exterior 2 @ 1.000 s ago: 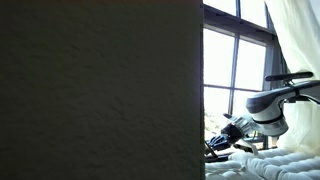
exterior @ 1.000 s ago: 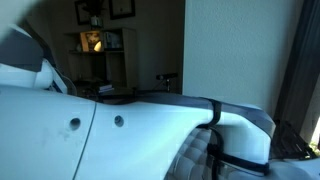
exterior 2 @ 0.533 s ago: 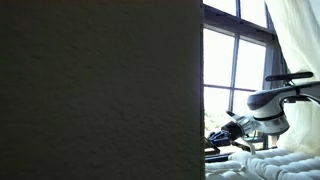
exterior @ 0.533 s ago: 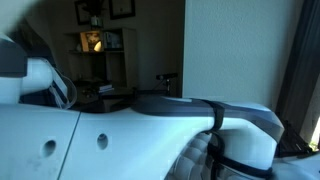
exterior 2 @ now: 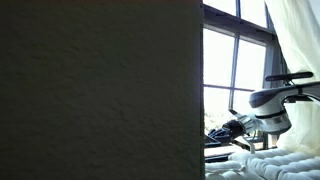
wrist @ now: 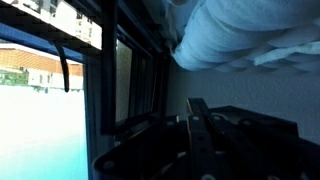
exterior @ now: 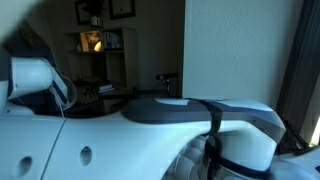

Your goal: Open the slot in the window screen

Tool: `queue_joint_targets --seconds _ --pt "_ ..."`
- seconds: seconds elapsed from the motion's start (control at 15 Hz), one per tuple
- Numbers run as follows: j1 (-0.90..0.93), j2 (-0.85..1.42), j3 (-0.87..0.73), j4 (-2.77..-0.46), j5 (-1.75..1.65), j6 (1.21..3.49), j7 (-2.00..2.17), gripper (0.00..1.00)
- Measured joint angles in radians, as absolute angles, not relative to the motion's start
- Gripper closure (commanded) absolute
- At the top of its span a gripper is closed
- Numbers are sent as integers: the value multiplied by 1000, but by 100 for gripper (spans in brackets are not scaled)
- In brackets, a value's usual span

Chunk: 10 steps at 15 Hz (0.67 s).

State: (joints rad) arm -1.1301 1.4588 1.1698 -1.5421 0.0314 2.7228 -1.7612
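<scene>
our gripper (exterior 2: pixel 215 132) sits low beside the window frame (wrist: pixel 108 80) — presumably to reach the screen's slot. its jaws lie in shadow; they are pressed shut.

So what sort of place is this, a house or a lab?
Likely a home: framed pictures above a lit shelf, and a tall window with a white curtain.

In an exterior view I sit tight against the arm (exterior: pixel 150 130), looking indoors. In an exterior view, half blocked by a wall (exterior 2: pixel 100 90), I face the window (exterior 2: pixel 235 60) from farther back. Both share the arm. My wrist view is close up at the window.
</scene>
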Motion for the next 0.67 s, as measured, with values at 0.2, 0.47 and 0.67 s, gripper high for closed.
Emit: queue_joint_targets --seconds 0.2,0.47,0.67 --pt "-1159 1473 1207 -1574 109 2746 -1866 100" --pt "-1175 1473 1235 -1605 263 2769 -2023 100" --pt "-1175 1473 1240 -1610 357 2774 -2111 100"
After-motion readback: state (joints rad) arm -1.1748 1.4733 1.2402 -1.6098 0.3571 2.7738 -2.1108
